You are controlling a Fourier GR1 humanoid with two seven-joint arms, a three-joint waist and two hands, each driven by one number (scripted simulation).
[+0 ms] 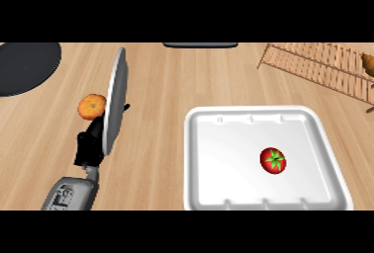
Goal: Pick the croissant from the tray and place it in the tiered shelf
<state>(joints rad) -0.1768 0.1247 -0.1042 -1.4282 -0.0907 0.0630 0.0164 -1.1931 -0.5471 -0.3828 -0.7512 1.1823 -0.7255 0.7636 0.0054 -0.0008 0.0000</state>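
Observation:
The croissant [368, 63], a brown lump, shows at the far right edge, on the wooden slatted tiered shelf [321, 66] at the top right. No hand is near it. The white tray [211, 163] lies at the lower right and holds only a red tomato [273, 160]. My left hand [89, 146] rests at the lower left, holding a thin grey plate [115, 99] that partly hides it. My right hand does not show.
An orange fruit [90, 106] sits just left of the grey plate, beyond my left hand. A large black round object [25, 66] fills the top left corner. A dark object [201, 45] lies at the top middle edge.

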